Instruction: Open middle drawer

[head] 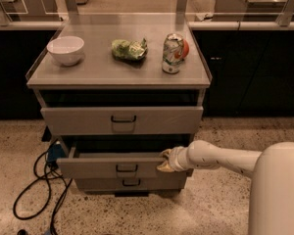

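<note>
The middle drawer stood partly out. The pincer sat at its right end; I could not tell its state

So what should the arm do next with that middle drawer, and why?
Probably pull it a bit further out: the gripper sits at the right end of the middle drawer, on its front's top edge, and the drawer is only partly open.
</note>
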Controlling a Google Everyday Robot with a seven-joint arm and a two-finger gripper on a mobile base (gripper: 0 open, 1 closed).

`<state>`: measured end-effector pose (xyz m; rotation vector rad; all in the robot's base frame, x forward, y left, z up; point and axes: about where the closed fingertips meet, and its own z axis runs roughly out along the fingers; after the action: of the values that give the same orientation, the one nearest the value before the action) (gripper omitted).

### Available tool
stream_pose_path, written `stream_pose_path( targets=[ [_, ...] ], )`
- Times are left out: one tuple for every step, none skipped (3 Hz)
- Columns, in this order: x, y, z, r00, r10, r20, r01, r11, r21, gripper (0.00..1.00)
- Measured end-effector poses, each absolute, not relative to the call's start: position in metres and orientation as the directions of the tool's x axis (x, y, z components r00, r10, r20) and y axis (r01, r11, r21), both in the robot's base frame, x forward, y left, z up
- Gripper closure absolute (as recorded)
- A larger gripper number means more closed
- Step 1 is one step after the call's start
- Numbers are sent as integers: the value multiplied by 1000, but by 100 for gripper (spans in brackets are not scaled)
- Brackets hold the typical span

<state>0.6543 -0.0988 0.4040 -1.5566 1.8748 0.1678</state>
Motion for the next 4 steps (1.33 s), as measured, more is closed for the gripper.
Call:
stream_pose_path(
  targets=[
    [654,-99,410,-48,-819,-571,-908,275,-317,100],
    [637,-104,404,-49,-824,-565,-904,277,-325,100],
    [637,-104,409,-49,-824,-565,-904,277,-325,100],
    [626,-106,406,-51,-826,-561,-902,279,-330,100]
  ],
)
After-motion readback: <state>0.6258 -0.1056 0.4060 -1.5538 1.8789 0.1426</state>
